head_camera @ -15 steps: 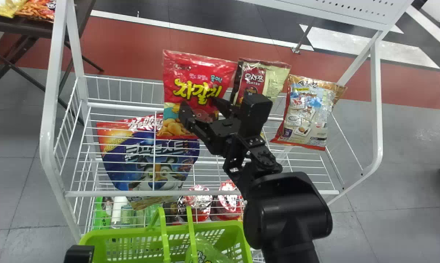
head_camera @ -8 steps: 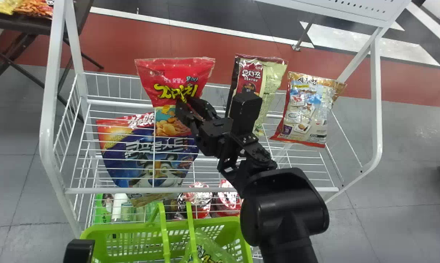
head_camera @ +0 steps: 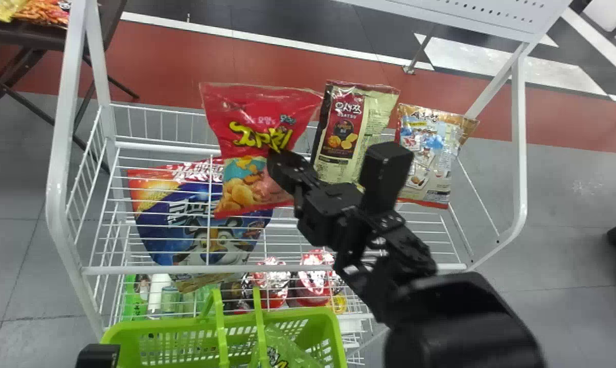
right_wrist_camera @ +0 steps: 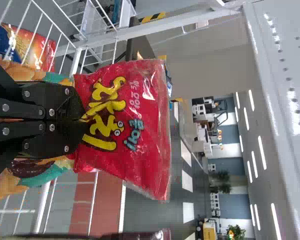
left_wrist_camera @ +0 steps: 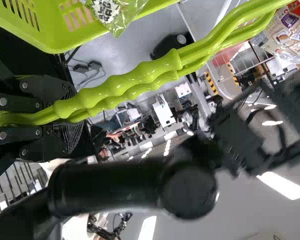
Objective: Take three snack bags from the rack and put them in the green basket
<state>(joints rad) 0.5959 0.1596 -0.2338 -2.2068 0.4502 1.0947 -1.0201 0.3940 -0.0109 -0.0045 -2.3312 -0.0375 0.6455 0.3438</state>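
Observation:
Pinched at its middle, the red snack bag (head_camera: 236,115) hangs over the rack's left half in my right gripper (head_camera: 276,157). In the right wrist view the right gripper (right_wrist_camera: 82,119) is shut on the red bag (right_wrist_camera: 150,120), creasing its front. A black part of my left gripper (head_camera: 97,354) stands at the bottom left beside the green basket (head_camera: 169,323). In the left wrist view the left gripper (left_wrist_camera: 74,114) is shut on the green basket handle (left_wrist_camera: 140,80). A green snack bag (head_camera: 287,350) lies in the basket. The maroon-and-cream bag (head_camera: 342,128) and the orange-edged bag (head_camera: 426,153) stand on the rack.
The white wire rack (head_camera: 149,269) has side posts and a perforated top panel (head_camera: 471,13). A large blue cereal bag (head_camera: 185,220) lies behind its wires, with red-topped cups (head_camera: 313,278) lower down. A dark table (head_camera: 31,36) stands at the far left.
The red bag first swung left with my right gripper, away from the maroon-and-cream bag, then came a little back right and nearer the basket. The left gripper has kept its place by the basket.

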